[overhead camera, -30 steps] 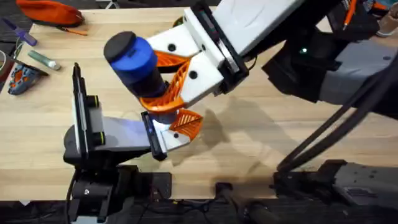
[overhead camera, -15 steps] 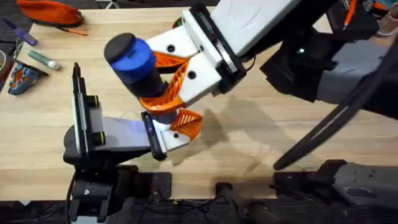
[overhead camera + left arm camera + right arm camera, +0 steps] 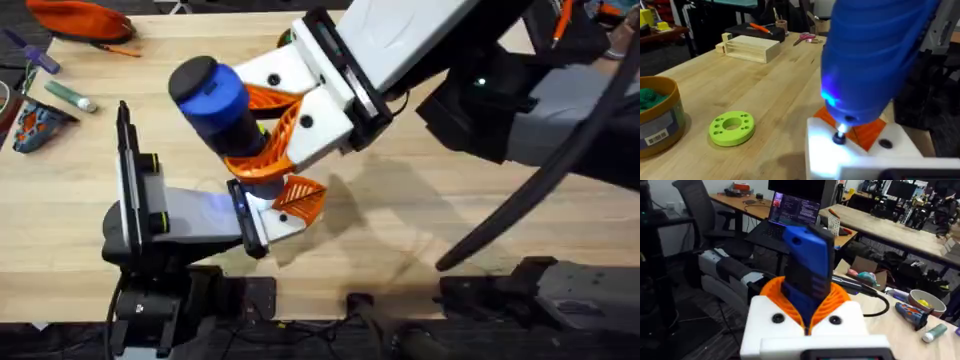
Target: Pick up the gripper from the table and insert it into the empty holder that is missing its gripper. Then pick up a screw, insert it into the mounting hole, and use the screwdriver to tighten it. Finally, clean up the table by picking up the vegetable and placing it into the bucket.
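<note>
- Blue and pen-shaped, the screwdriver (image 3: 225, 110) stands upright in the right gripper (image 3: 262, 135), whose orange ribbed jaws are clamped round its barrel; the right wrist view shows the blue body (image 3: 807, 267) rising between the two orange pads.
- From the left wrist, its thin metal tip (image 3: 840, 134) sits in a dark screw (image 3: 839, 139) on the white holder (image 3: 860, 155), with a small blue light glowing on the tool's underside.
- Orange plastic of the gripper fingertip (image 3: 865, 132) lies against the holder just behind the tip; in the overhead view it shows at the end of the left arm (image 3: 300, 198).
- Whether the left arm's own jaws are apart or together cannot be told.
- Brown-gold, the bucket (image 3: 657, 120) stands on the wooden desk (image 3: 740, 85) with a white barcode label on its side, its print too small to read, and something green inside.
- Beside it lies a flat green holed disc (image 3: 731, 127).
</note>
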Action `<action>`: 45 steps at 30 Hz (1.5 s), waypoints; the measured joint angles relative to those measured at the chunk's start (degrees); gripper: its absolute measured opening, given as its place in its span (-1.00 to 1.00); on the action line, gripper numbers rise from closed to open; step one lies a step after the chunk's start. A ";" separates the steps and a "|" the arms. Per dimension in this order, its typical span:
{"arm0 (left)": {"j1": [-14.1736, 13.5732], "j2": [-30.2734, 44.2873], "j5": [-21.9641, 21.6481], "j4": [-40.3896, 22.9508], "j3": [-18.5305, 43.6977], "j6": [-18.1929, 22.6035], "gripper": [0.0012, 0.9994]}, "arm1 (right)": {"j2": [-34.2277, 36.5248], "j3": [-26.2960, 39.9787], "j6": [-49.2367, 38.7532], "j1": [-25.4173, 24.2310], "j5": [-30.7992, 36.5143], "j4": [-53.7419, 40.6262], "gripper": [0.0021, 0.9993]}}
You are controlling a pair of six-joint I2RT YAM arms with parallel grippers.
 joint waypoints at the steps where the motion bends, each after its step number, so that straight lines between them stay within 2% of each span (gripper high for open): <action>1: 0.00 0.00 0.00 0.00 0.00 0.00 -0.98 | 0.00 0.00 -0.02 0.00 0.00 -0.24 -0.96; 45: 0.00 0.22 -0.02 -0.02 0.00 -0.26 -0.98 | 1.49 0.35 0.08 -1.03 -1.64 1.23 -0.96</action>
